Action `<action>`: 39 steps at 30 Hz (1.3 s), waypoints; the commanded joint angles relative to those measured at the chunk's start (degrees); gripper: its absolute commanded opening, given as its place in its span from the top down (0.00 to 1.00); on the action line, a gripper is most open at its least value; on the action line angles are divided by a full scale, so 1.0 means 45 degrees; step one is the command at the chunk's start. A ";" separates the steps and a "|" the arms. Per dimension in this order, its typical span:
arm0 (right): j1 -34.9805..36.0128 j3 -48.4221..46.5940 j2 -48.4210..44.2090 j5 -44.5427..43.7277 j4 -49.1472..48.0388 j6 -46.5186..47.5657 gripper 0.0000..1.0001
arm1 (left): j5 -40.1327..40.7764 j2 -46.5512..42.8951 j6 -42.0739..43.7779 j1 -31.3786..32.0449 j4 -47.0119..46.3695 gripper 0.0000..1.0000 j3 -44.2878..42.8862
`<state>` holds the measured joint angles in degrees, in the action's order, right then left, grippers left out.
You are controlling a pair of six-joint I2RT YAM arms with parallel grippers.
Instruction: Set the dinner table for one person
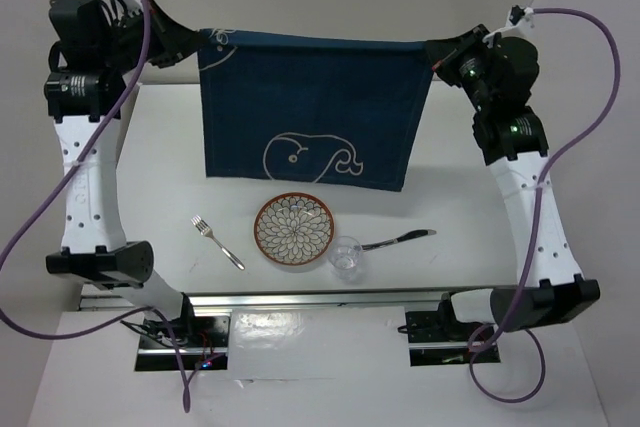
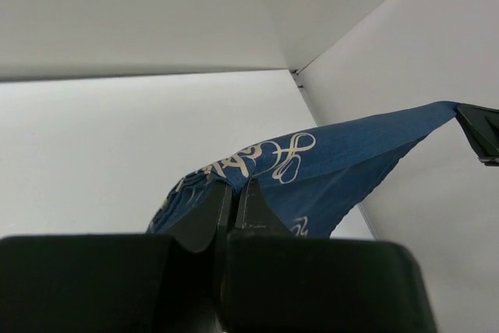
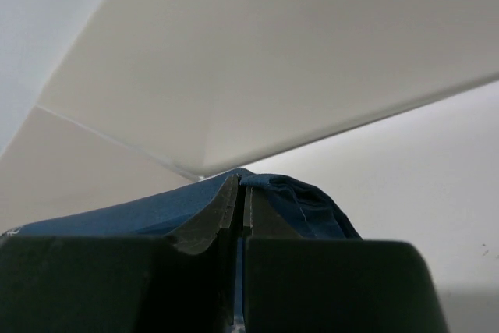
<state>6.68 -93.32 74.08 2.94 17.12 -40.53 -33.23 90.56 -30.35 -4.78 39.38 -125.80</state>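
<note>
A navy blue cloth with a white fish drawing hangs stretched above the far part of the white dinner table. My left gripper is shut on its upper left corner, and my right gripper is shut on its upper right corner. In the left wrist view the cloth runs from my gripper out to the other one. The right wrist view has the cloth pinched in my gripper. Below the cloth lie a patterned plate, a fork, a clear glass and a dark-handled knife.
An aluminium rail runs along the table's near edge, with both arm bases on its near side. White walls close in the back and sides.
</note>
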 commanded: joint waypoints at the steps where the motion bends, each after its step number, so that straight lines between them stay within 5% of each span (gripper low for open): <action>1: -0.0429 -0.0609 0.0819 -0.0284 -0.0407 0.0549 1.00 | 0.0822 0.1412 0.0162 -0.0286 0.0194 1.00 -0.0674; 10: -0.0937 -0.2543 0.4375 0.0714 -0.2066 0.0433 1.00 | 0.0569 0.4638 -0.0012 -0.0404 -0.0195 1.00 -0.3078; 19: -0.1191 -0.2819 0.5140 0.1065 -0.2652 0.0492 1.00 | 0.0334 0.4838 -0.0287 -0.0638 -0.1464 1.00 -0.2165; 26: -0.1191 0.1180 0.3520 0.1669 -0.2946 0.0493 1.00 | 0.0819 0.2554 0.0279 -0.0638 -0.2927 1.00 0.4479; 31: -0.0957 0.6432 0.1298 0.1633 -0.3257 -0.0016 1.00 | 0.1406 0.1106 -0.0131 -0.0638 -0.3984 1.00 0.9219; 33: -0.0956 0.8536 0.0630 0.1825 -0.3259 -0.0367 0.86 | 0.2032 0.1105 -0.0248 -0.0638 -0.2934 0.65 1.0334; 34: -0.0956 0.9091 0.0008 0.2001 -0.3259 -0.0368 0.65 | 0.2034 0.1105 -0.0248 -0.0638 -0.2562 0.48 1.0609; 35: -0.0821 0.9522 -0.0250 0.2158 -0.3007 -0.0251 0.30 | 0.2227 0.1105 -0.0093 -0.0638 -0.2269 0.29 1.0901; 36: -0.0820 0.9990 -0.0426 0.2159 -0.2657 -0.0250 0.20 | 0.2500 0.0912 -0.0092 -0.0638 -0.1976 0.00 1.1349; 39: -0.0820 0.9995 -0.0817 0.1597 -0.1211 0.0411 0.01 | 0.3008 0.0618 0.0199 -0.0638 -0.0785 0.00 1.1181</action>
<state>3.11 -47.46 74.41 12.58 10.31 -41.28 -23.73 97.38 -31.51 -7.42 32.56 -73.78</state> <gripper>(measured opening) 0.957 0.997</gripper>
